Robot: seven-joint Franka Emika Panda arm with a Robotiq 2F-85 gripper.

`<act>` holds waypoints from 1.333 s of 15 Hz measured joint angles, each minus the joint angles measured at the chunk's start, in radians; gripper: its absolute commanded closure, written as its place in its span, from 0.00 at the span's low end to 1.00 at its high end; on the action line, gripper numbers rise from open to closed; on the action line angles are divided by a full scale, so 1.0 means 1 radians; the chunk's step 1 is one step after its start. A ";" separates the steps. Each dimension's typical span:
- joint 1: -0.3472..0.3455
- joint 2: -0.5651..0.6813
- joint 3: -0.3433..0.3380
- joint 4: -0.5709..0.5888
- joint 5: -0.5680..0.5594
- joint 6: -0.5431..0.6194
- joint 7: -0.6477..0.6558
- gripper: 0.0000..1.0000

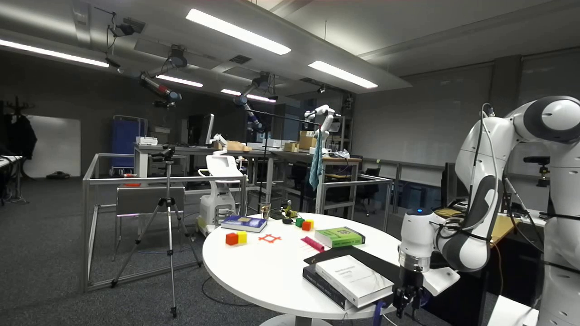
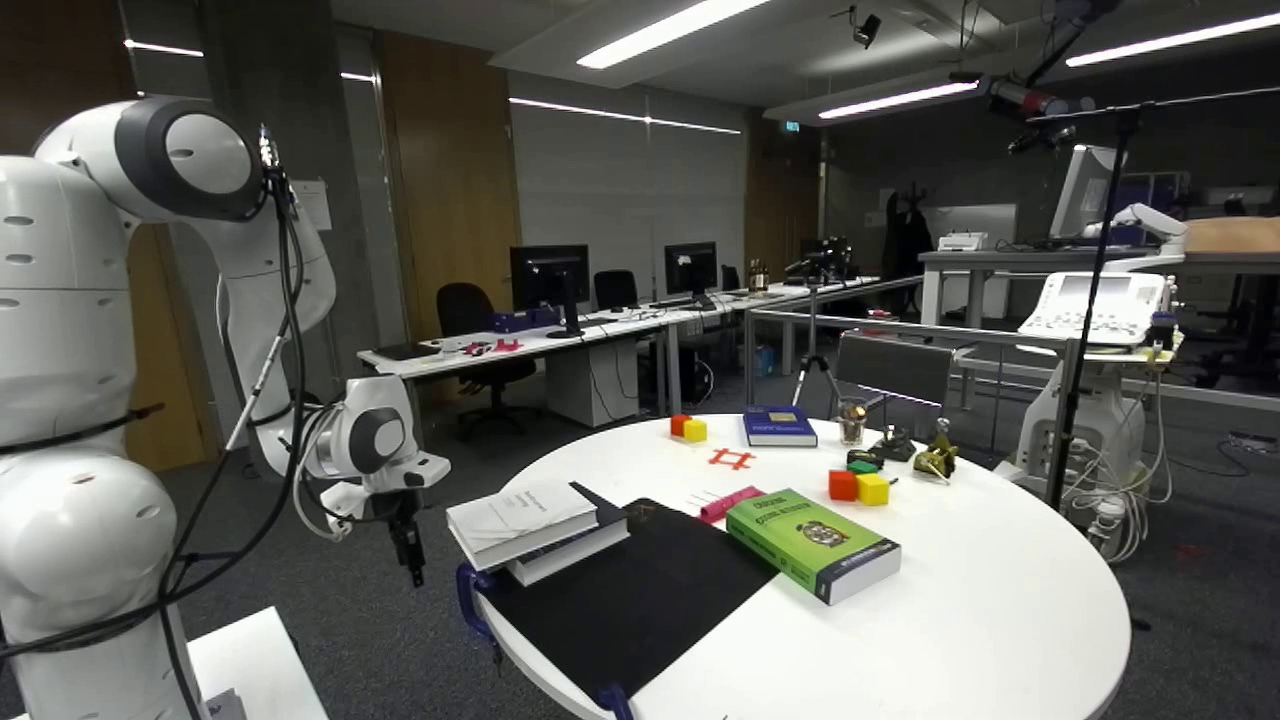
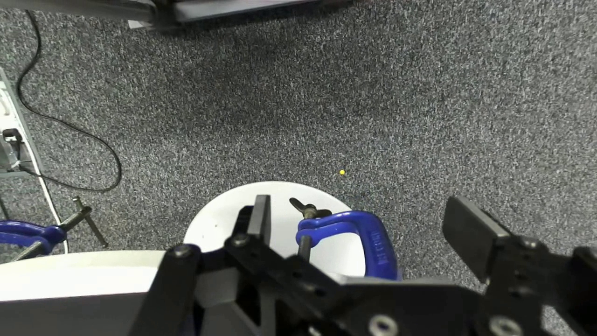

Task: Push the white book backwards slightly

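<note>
The white book (image 1: pixel 353 278) lies flat on top of a dark-edged book (image 1: pixel 324 287), near the table edge on the robot's side. In an exterior view the white book (image 2: pixel 522 520) sticks out past the lower book toward the arm. My gripper (image 1: pixel 404 308) points down beside the table edge, apart from the book. It also hangs apart from the book (image 2: pixel 414 572), off the table. In the wrist view my gripper (image 3: pixel 358 205) is open, with nothing held between its fingers. The white book cannot be made out in the wrist view.
Blue clamps (image 3: pixel 380 247) grip the table edge close under my gripper. A black mat (image 2: pixel 640 590) lies beside the books. A green book (image 2: pixel 815 540), a blue book (image 2: pixel 780 427), coloured cubes (image 2: pixel 858 487) and a pink object (image 2: pixel 730 503) are on the round white table (image 2: pixel 960 620).
</note>
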 measured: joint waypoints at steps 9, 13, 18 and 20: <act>-0.002 0.031 0.002 0.005 -0.017 0.000 0.028 0.00; -0.004 0.059 0.046 0.005 0.160 -0.001 -0.082 0.00; -0.004 0.062 0.048 0.005 0.161 -0.001 -0.081 0.00; -0.003 0.063 0.045 0.006 0.157 0.000 -0.076 0.00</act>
